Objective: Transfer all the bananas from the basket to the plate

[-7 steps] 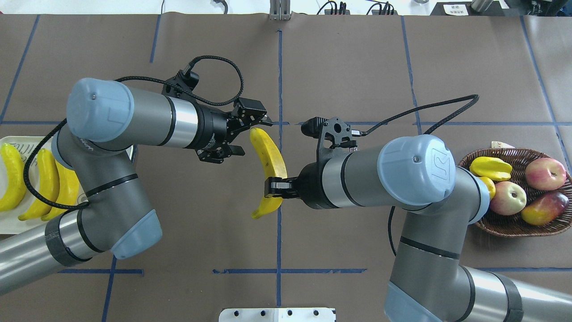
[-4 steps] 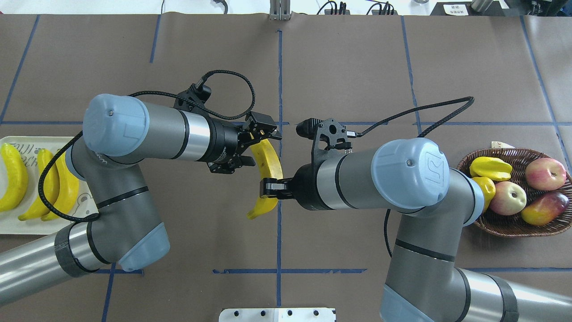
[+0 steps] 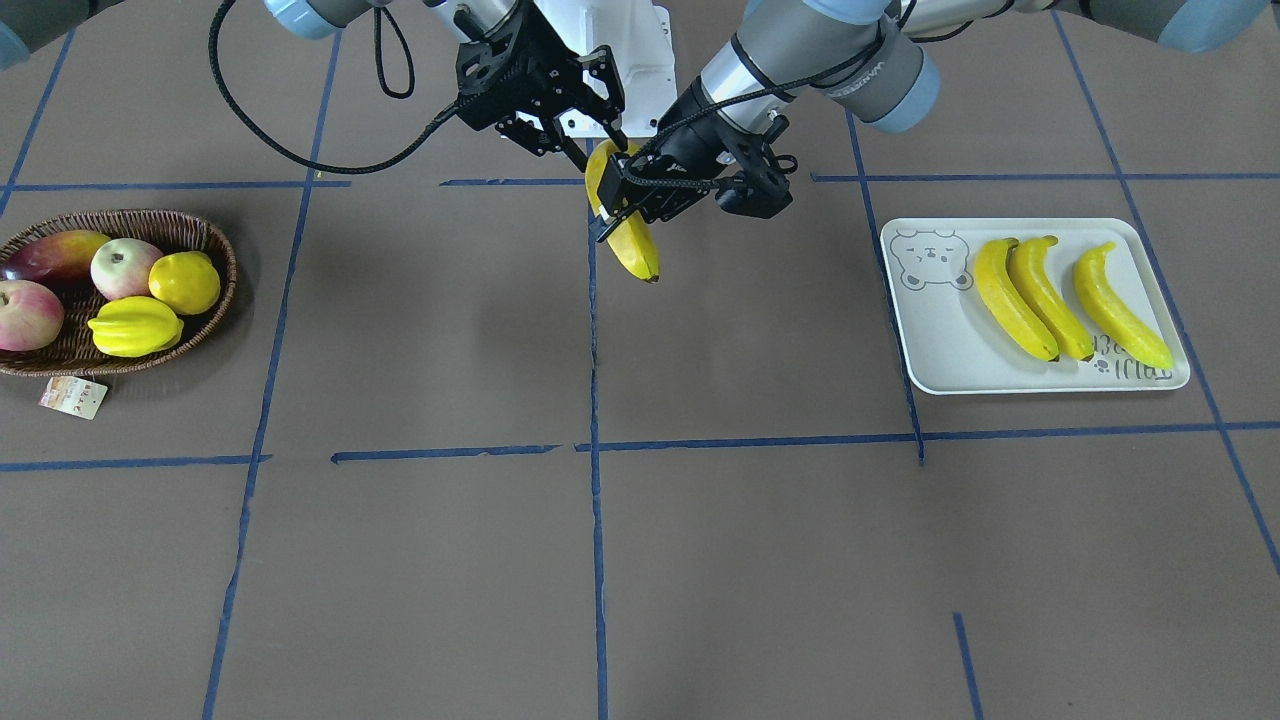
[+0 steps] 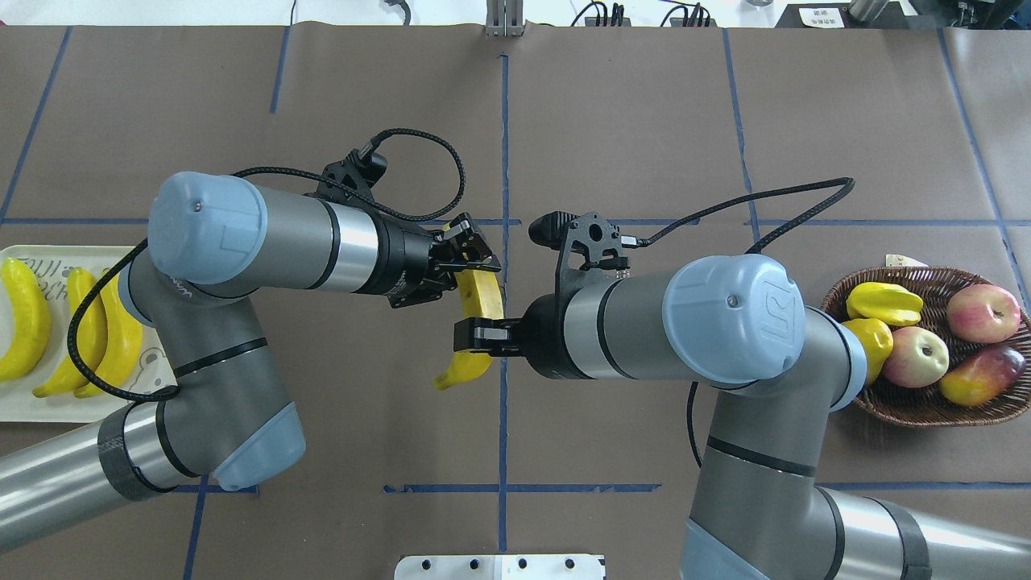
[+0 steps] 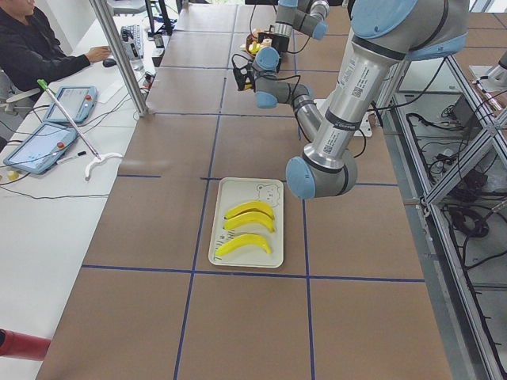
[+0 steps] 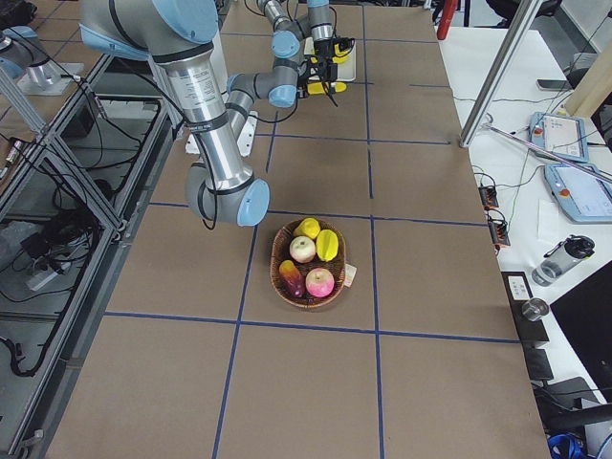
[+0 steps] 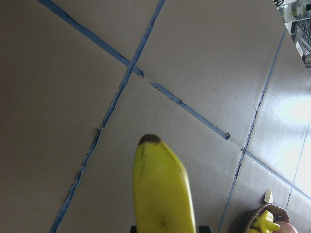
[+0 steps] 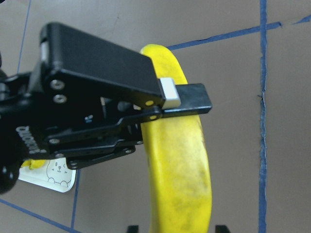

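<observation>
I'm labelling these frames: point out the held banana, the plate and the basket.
held banana [image 3: 636, 252], front-facing view, lower half above the dark tip.
plate [image 3: 935, 335], front-facing view, bare white floor.
basket [image 4: 918, 409], overhead view, woven near wall.

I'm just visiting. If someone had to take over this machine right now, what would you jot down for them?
Right gripper: shut on the fourth banana, held in mid-air.
Left gripper: shut on the same banana's other end; hand-over under way.
Done: three bananas lie on the plate; the basket holds no bananas, only other fruit.
To do: right releases, left carries this banana to the plate.
</observation>
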`<action>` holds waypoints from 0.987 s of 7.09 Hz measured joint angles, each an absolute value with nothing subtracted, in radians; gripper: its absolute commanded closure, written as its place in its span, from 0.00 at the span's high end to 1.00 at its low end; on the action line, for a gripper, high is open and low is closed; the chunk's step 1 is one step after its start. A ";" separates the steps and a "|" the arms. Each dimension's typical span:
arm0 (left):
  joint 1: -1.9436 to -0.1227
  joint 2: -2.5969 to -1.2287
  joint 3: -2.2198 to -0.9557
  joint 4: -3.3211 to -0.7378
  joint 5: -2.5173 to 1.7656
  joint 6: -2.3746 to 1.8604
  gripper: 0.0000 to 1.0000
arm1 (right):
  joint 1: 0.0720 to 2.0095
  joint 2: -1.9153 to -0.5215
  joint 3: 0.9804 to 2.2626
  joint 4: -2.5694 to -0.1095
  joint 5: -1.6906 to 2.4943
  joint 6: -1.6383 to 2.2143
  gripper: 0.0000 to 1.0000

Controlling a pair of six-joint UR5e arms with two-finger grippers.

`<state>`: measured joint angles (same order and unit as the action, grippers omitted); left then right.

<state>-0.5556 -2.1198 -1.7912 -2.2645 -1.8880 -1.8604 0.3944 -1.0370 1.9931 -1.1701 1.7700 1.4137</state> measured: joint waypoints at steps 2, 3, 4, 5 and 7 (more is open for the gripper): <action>-0.559 -2.118 -1.792 -2.261 -1.890 -1.851 0.00 | 0.394 -1.037 1.999 -1.170 1.765 1.418 1.00; -0.567 -2.114 -1.792 -2.243 -1.891 -1.849 0.00 | 0.397 -1.039 2.006 -1.172 1.765 1.419 1.00; -0.590 -2.103 -1.793 -2.185 -1.905 -1.840 0.00 | 0.406 -1.043 2.023 -1.186 1.764 1.419 1.00; -0.626 -2.076 -1.802 -2.103 -1.934 -1.795 0.00 | 0.417 -1.046 2.042 -1.213 1.764 1.419 1.00; -0.709 -1.957 -1.859 -1.920 -1.966 -1.576 0.00 | 0.444 -1.055 2.062 -1.251 1.764 1.419 1.00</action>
